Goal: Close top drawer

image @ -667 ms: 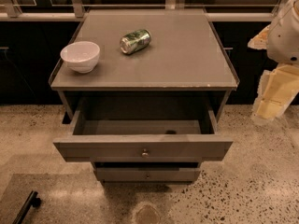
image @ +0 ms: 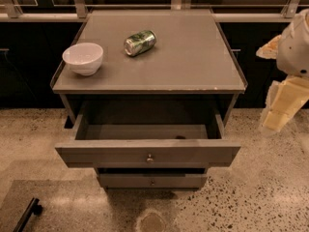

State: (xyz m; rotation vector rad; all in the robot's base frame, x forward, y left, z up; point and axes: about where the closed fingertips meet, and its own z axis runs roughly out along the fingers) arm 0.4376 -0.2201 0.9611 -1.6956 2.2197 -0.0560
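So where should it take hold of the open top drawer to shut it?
At the small round knob centred on the flat front of the top drawer, coming from the front. The face is otherwise plain, and a central hold should push it in straight. The tool hangs at the view's right edge, beside the cabinet.

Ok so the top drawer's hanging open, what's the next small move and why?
Probably bring the gripper across and down to the front of the top drawer. That drawer stands pulled well out, while the gripper hangs off the right side of the cabinet, apart from it, so it must reach the front before pushing.
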